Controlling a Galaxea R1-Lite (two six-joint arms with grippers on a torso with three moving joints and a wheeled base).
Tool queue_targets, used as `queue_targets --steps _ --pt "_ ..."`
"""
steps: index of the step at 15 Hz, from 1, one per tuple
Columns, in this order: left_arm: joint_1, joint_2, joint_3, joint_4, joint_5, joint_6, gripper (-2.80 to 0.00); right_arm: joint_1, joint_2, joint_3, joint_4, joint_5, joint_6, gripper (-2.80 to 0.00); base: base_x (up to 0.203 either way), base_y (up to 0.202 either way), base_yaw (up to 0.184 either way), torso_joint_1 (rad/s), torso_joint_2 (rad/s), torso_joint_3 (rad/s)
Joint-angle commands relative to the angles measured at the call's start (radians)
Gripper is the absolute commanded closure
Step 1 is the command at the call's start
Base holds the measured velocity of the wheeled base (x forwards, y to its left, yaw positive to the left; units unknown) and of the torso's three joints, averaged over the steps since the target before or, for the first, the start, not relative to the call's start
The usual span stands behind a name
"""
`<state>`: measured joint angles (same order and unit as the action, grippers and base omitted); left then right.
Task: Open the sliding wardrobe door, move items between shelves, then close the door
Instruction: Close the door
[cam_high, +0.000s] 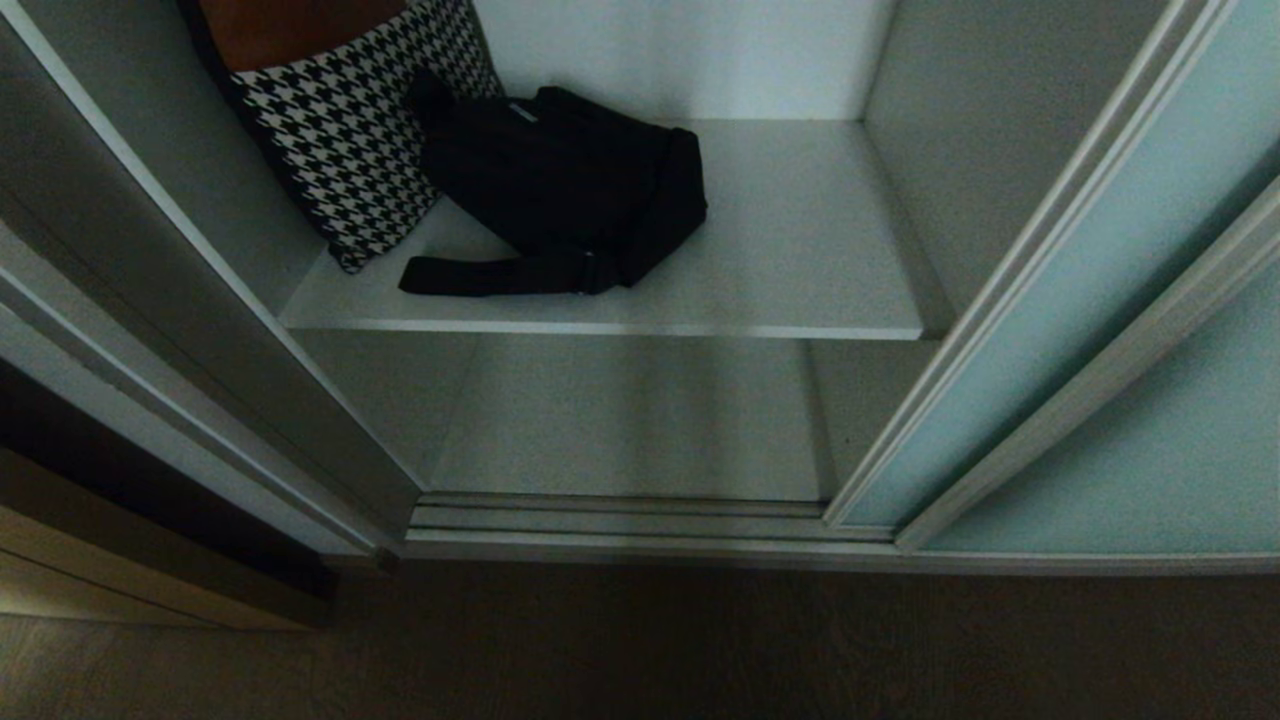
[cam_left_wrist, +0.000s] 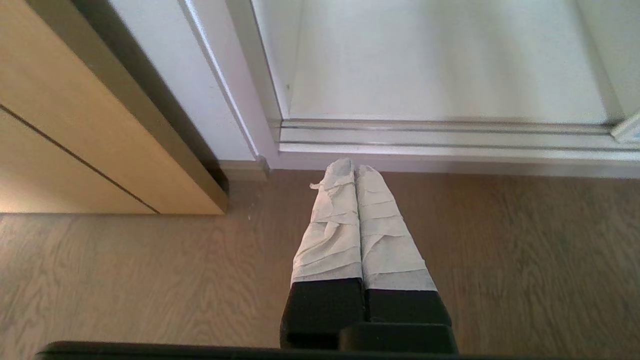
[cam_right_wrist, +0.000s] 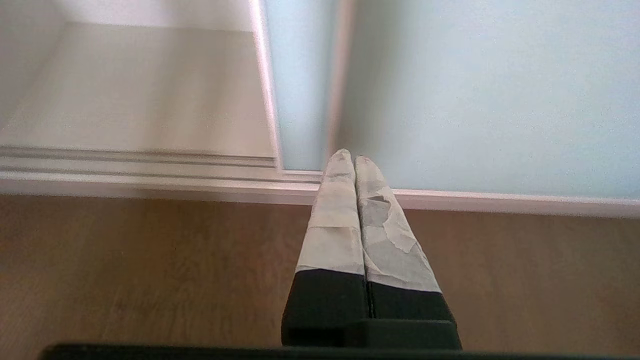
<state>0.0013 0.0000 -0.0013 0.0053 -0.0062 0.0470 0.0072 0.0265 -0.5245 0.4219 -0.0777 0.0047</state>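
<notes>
Wardrobe's standing open right now, so we get a clear look inside from the head view. We see the sliding wardrobe door (cam_high: 1060, 330), frosted pale blue-green glass in a slim silver frame, pushed over to the right of the opening, with a second glass panel (cam_high: 1150, 450) just in front of it. On the upper shelf (cam_high: 800, 250) lies the black shoulder bag (cam_high: 570, 180), slumped flat with its strap (cam_high: 490, 275) trailing toward the shelf's front edge. It's touching a houndstooth cushion (cam_high: 350, 140) that leans against the left side wall. Below that we see the lower shelf (cam_high: 620, 420), and the silver bottom track (cam_high: 620, 520) running along the front, then wood floor (cam_high: 640, 650).

Neither arm shows in the head view. From the left wrist view, our left gripper (cam_left_wrist: 354, 167) hangs low above the wood floor, near the track at the left end of the opening, next to a light wooden cabinet (cam_left_wrist: 75, 125). Its tape-wrapped fingers (cam_left_wrist: 330, 225) are pressed together, holding nothing. From the right wrist view, our right gripper (cam_right_wrist: 348, 157) also hangs above the floor, its tips aimed at the bottom of the glass door's frame edge, taped fingers closed tight on nothing as well
</notes>
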Motion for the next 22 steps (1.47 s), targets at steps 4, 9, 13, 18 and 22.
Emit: queue_targets --steps 4,9,13,18,22 --pt "0.0 0.002 0.001 -0.001 0.0 0.002 0.0 -0.001 0.099 -0.19 0.018 -0.031 0.008 0.0 -0.119 0.0 0.0 0.005 0.0 0.0" --pt "0.0 0.002 0.001 -0.004 0.006 -0.041 0.0 0.006 0.167 -0.332 0.094 -0.027 0.019 0.0 -0.179 0.0 -0.001 0.001 0.0 0.004" --pt "0.0 0.002 0.001 -0.004 0.006 -0.041 0.0 0.073 0.34 -0.514 0.099 -0.029 0.149 0.0 0.0 0.0 0.0 0.0 0.0 0.0" --pt "0.0 0.002 0.001 -0.004 0.006 -0.041 0.0 0.144 0.575 -0.695 0.094 -0.033 0.333 0.0 0.0 0.0 0.0 0.0 0.0 0.0" --pt "0.0 0.002 0.001 -0.004 0.006 -0.041 0.0 0.268 0.711 -0.774 0.064 -0.03 0.466 0.0 0.0 0.0 0.0 0.0 0.0 0.0"
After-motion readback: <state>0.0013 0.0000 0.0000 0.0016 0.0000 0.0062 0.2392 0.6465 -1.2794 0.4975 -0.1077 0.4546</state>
